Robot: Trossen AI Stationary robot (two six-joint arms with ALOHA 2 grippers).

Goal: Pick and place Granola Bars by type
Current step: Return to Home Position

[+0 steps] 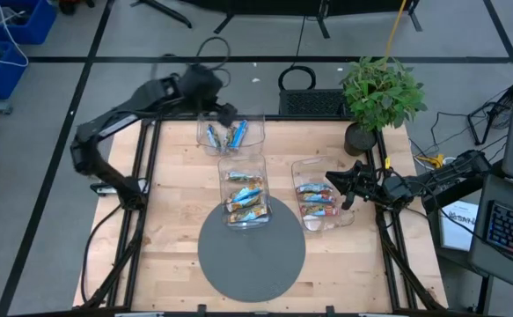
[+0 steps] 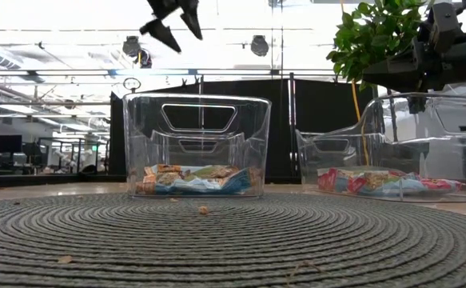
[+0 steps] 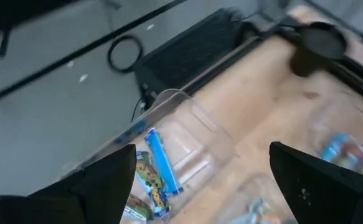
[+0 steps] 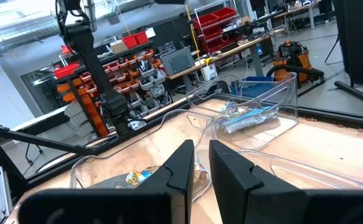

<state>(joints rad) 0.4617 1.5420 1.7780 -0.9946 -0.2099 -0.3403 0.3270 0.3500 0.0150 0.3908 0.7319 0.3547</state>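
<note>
L gripper (image 1: 224, 114) hangs high over the back edge of the far bin (image 1: 205, 132), fingers spread wide, holding nothing. Blue bars (image 1: 230, 135) lie inside that bin. Mid bin (image 1: 223, 172), near end on the grey mat (image 1: 252, 260), holds tan bars (image 1: 245, 195) w/ light-blue marks. R bin (image 1: 297, 169), just beside it, holds red-marked bars (image 1: 316, 201). R gripper (image 1: 342, 187) waits at the R bin's right side, near the plant (image 1: 381, 88), its 2 fingers nearly together w/ only a slit between, empty
</note>
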